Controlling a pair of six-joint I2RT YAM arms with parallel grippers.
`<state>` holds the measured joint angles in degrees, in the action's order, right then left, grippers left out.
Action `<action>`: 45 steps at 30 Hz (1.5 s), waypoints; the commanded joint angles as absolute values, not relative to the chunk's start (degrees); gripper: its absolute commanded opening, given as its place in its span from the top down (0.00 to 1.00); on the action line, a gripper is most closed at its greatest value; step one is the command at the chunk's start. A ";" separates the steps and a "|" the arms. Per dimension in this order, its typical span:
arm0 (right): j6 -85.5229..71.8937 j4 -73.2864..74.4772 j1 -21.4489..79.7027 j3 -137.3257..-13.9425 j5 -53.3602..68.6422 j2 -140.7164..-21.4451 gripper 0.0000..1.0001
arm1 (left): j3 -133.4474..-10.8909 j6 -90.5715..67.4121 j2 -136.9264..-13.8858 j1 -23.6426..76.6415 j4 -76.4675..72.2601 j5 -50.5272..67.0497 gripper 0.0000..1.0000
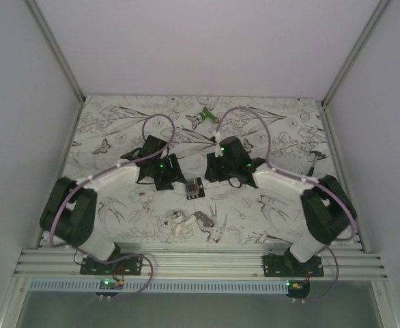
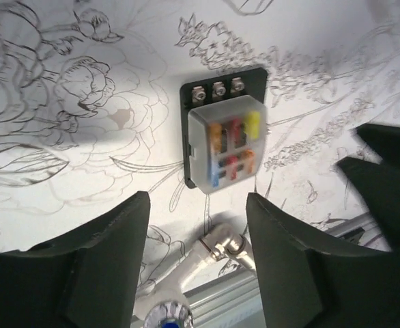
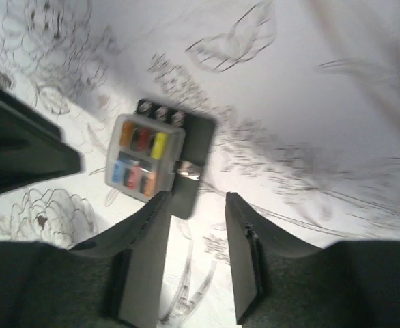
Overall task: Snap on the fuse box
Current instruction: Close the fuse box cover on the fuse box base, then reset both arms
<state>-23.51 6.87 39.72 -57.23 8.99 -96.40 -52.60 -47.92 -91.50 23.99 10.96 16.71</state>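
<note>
Nearest the arm bases, a white-and-grey clump of small parts (image 1: 184, 222) lies on the flower-printed counter (image 1: 275, 205). Just beyond it, the fuse box (image 1: 194, 188) sits flat on the counter between the two arms, coloured fuses (image 2: 252, 123) showing through its clear cover (image 2: 203, 126). Left tool (image 2: 196, 205): fingers spread, nothing between them, box just past the tips. Right tool (image 3: 196, 201): spread as well, empty, one fingertip close to the box's edge. Far back, a green plastic object (image 1: 203, 116) lies well apart.
</note>
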 commanded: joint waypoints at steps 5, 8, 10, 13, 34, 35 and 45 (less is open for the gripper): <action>-16.28 7.14 28.65 -50.49 -15.68 -77.21 0.36 | -50.37 -39.29 -76.63 20.50 17.82 -1.83 0.18; -14.21 3.15 24.11 -44.40 -22.86 -71.15 0.19 | -48.09 -38.05 -72.23 18.50 18.21 -8.96 0.08; -12.84 -2.69 21.12 -39.11 -25.95 -66.82 0.08 | -46.48 -37.25 -69.81 17.39 18.19 -15.12 0.01; -9.21 -16.04 16.40 -30.34 -26.52 -61.27 0.00 | -45.11 -35.11 -69.37 15.87 18.18 -25.48 0.00; -1.87 -64.23 3.59 -15.17 -5.32 -85.89 0.00 | -27.36 -6.77 -80.04 6.11 -29.06 -20.58 0.00; -2.25 -63.97 3.05 -15.17 -4.53 -85.90 0.00 | -27.48 -5.03 -80.01 6.15 -28.85 -15.10 0.00; -2.28 -63.71 2.95 -15.20 -4.31 -85.89 0.00 | -24.10 -3.99 -84.16 2.52 -40.39 -12.28 0.00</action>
